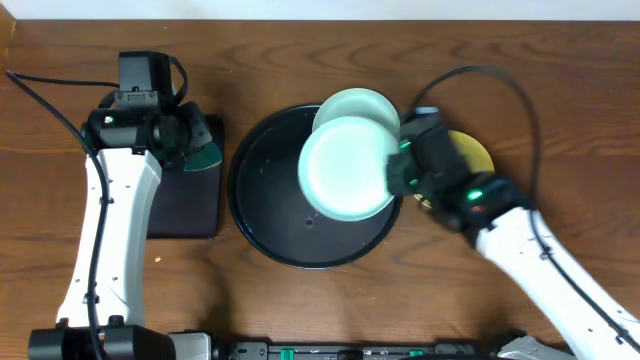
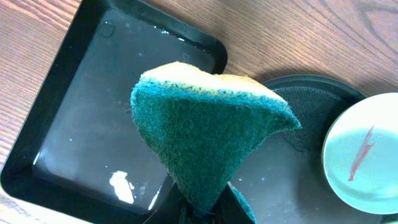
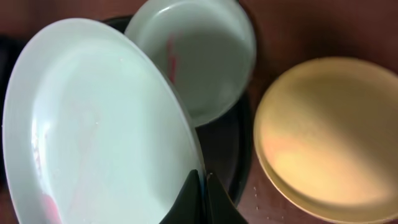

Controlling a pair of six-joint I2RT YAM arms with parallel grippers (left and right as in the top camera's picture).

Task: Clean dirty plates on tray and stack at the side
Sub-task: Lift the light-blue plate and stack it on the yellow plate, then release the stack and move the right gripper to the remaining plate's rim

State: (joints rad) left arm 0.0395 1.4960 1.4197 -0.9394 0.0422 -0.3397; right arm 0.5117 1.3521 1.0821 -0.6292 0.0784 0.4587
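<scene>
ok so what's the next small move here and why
Probably carry the blue plate in the right fingers across to the yellow plate and set it on top. That plate already sits at the side, and the sponge hangs apart from it, over the small tray.

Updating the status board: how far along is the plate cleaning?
Done, apparently: yellow plate sits on the table right of the round tray, no smear visible. In hand: right gripper holds a blue plate; left gripper holds the sponge. Left: second blue plate, red-smeared.
</scene>
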